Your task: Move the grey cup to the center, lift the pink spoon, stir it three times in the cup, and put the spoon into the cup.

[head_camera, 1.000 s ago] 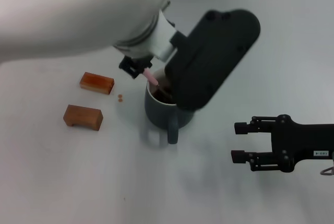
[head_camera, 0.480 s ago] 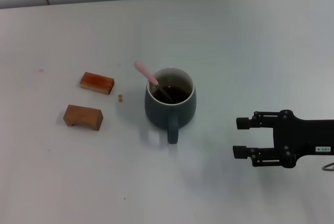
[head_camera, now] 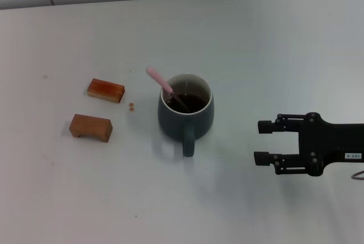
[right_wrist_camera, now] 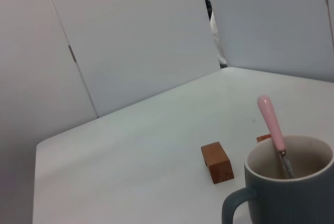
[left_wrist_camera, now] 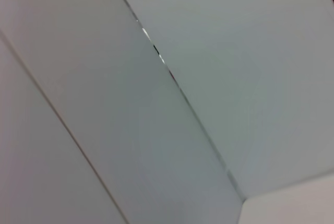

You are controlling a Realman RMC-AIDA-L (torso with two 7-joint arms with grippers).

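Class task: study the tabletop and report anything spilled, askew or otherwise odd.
Only a small brown spot stains the table between the grey cup and the nearer brown block, perhaps a drip. The pink spoon leans in the upright cup.

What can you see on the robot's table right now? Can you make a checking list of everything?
Surface: white table, a few small specks.
Grey cup: upright mid-table, dark liquid inside, handle toward the robot.
Pink spoon: standing in the cup, leaning on the rim, handle pointing up and left.
Clutter: two brown blocks left of the cup; a tiny crumb.
Left gripper: not in view.
Right gripper: open, empty, right of the cup, apart from it.
Cables: a small grey loop beside the right gripper.
Surroundings: pale wall panels behind the table.
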